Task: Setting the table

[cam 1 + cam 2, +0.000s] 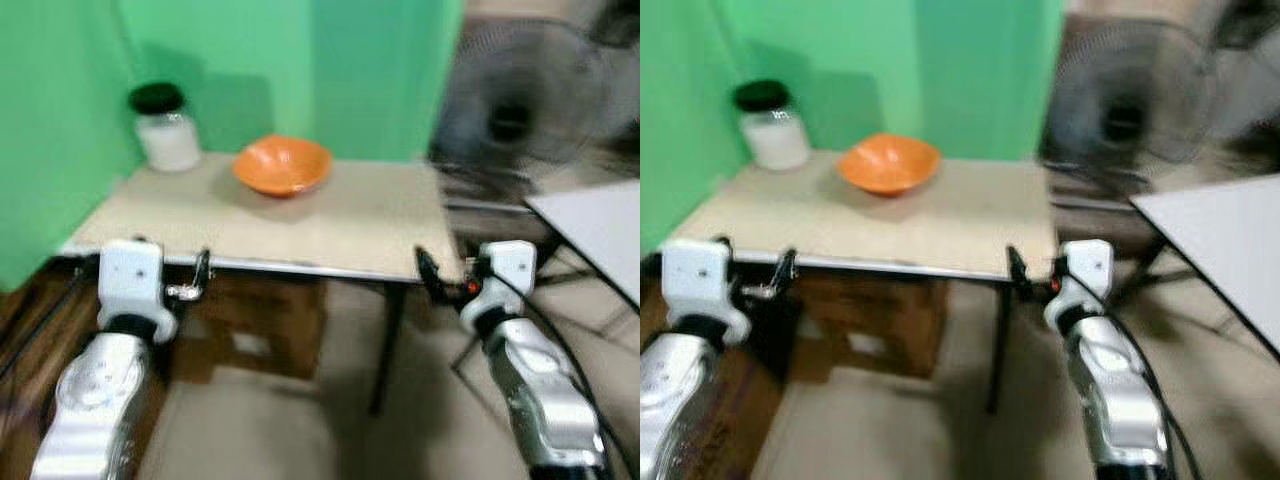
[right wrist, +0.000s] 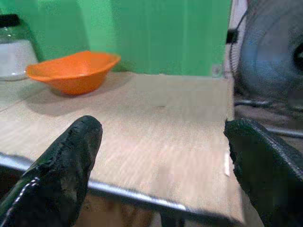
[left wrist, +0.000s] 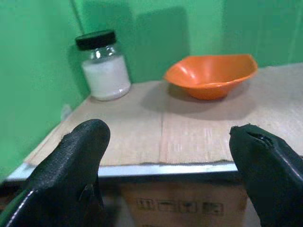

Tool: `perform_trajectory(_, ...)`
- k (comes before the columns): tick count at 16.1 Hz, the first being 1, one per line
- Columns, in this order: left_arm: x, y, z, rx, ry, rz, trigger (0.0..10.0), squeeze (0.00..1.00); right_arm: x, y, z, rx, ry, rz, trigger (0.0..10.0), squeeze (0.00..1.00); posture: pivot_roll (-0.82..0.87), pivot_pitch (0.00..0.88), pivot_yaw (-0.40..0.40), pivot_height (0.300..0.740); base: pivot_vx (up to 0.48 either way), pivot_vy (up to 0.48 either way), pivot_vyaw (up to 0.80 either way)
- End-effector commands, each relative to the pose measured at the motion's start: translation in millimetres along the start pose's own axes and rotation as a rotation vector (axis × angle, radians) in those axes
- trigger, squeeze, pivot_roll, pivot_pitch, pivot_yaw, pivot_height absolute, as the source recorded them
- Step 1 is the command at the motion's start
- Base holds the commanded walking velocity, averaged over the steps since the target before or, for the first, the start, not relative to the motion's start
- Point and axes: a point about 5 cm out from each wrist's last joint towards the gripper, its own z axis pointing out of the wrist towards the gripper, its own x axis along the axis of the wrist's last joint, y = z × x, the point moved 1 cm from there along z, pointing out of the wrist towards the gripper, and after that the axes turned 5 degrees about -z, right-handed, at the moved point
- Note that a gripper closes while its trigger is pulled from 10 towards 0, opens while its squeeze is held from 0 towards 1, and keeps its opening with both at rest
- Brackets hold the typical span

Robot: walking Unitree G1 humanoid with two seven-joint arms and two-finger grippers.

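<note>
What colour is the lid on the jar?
Black; the jar's lid shows best in the left wrist view.

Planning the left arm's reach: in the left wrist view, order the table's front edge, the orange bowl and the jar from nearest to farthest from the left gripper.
1. Table's front edge: just ahead of the open left gripper.
2. Orange bowl: mid-table, toward the robot's right.
3. Jar: back corner by the green wall, slightly beyond the bowl.

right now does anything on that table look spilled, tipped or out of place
Nothing stands out. The orange bowl sits upright near the back of the table, and the jar stands upright in the back corner with its black lid on. No spill shows.
</note>
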Motion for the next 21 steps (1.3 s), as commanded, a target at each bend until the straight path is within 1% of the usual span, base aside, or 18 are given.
perform_trajectory(1,6.7,-5.0,0.8,0.011,0.022,0.017,10.0,0.80,10.0,-4.5,3.6,0.007,0.038,0.020,10.0,0.00,0.04,0.000,0.007,0.740,0.315,0.000,0.00)
perform_trajectory(3,8.0,-2.7,2.4,-0.010,0.026,0.011,10.0,0.80,15.8,-8.2,6.6,0.021,0.055,0.016,10.0,0.00,0.03,0.000,0.005,0.740,0.315,0.000,0.00)
perform_trajectory(6,7.8,1.5,4.2,-0.040,0.025,0.005,10.0,0.80,20.7,-8.1,8.1,0.023,0.070,0.002,10.0,0.00,0.03,0.000,0.003,0.740,0.312,0.000,0.00)
perform_trajectory(7,8.5,2.2,5.2,-0.044,0.026,0.005,10.0,0.80,19.7,-9.1,8.7,0.028,0.055,0.032,10.0,0.00,0.02,0.000,0.000,0.740,0.319,0.000,0.00)
perform_trajectory(8,9.0,2.6,6.0,-0.048,0.028,0.005,10.0,0.80,19.8,-9.6,9.4,0.029,0.052,0.035,10.0,0.00,0.02,0.000,-0.002,0.740,0.315,0.000,0.00)
perform_trajectory(11,9.8,2.3,7.3,-0.054,0.030,0.006,10.0,0.80,19.8,-12.8,10.5,0.045,0.046,0.030,10.0,0.00,0.02,0.000,-0.003,0.740,0.319,0.000,-0.32)
perform_trajectory(13,9.6,1.5,6.6,-0.055,0.028,0.010,10.0,0.80,20.5,-14.2,10.2,0.053,0.049,0.009,10.0,0.00,0.03,0.002,-0.004,0.740,0.319,0.000,0.00)
perform_trajectory(16,9.7,2.7,5.5,-0.057,0.025,0.015,10.0,0.80,19.6,-15.9,11.1,0.061,0.044,0.014,10.0,0.00,0.03,0.004,-0.008,0.740,0.316,0.000,0.00)
perform_trajectory(21,10.4,-0.7,4.4,-0.049,0.021,0.024,10.0,0.81,18.1,-22.5,13.1,0.093,0.035,0.038,10.0,0.00,0.04,0.008,-0.011,0.740,0.319,0.000,0.00)
